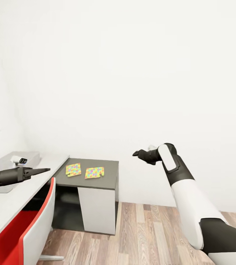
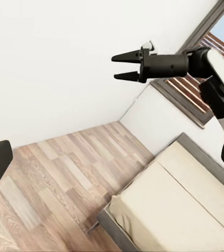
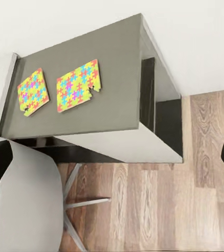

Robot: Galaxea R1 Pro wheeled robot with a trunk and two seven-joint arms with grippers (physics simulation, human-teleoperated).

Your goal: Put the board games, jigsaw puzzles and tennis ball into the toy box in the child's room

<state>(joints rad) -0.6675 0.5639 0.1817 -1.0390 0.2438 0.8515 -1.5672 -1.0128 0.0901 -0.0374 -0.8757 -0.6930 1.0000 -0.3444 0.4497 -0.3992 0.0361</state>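
Your left gripper (image 1: pixel 46 170) has its two fingers wide apart and holds nothing. It hangs above the white desk (image 1: pixel 7 206), short of the grey table (image 1: pixel 110 173). Your right gripper (image 2: pixel 117 66) has its fingers parted with a clear gap, empty, in the air to the right of the grey table and well apart from it.

Nearest you, a red and white chair (image 1: pixel 37 228) stands against the white desk, beside the grey table. On the grey table lie the two jigsaw puzzles (image 3: pixel 79 85), flat, side by side, just apart. Wood-plank floor (image 1: pixel 151 235) runs below it to the white wall (image 1: pixel 132 73) behind.

Your left wrist camera shows the bed (image 2: pixel 174 210), with a beige mattress in a grey frame.
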